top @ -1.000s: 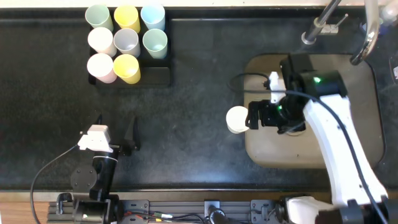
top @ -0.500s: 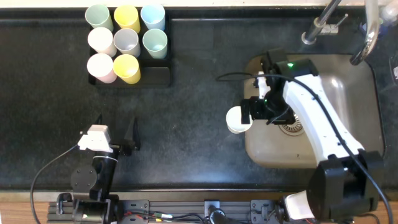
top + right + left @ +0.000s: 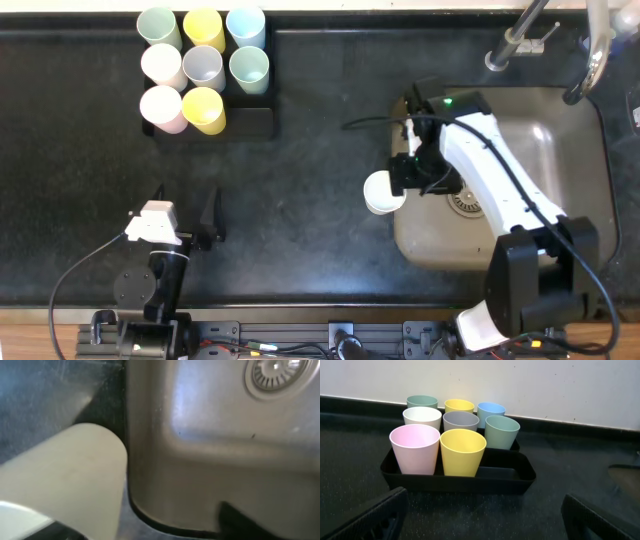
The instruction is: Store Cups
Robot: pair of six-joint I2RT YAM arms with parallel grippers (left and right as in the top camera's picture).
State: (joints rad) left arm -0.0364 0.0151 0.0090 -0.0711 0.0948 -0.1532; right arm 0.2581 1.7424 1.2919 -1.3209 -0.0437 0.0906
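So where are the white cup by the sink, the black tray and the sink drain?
white cup [image 3: 380,192], top view, on the middle of the cup.
black tray [image 3: 485,483], left wrist view, on its front wall.
sink drain [image 3: 280,374], right wrist view, on its metal strainer.

Right arm [image 3: 490,165] bends to the sink [image 3: 565,125]'s left rim, jaws closing on a cup [image 3: 378,193]; left arm [image 3: 165,270] folded far left of it, jaws apart.

No readable text or labels anywhere.
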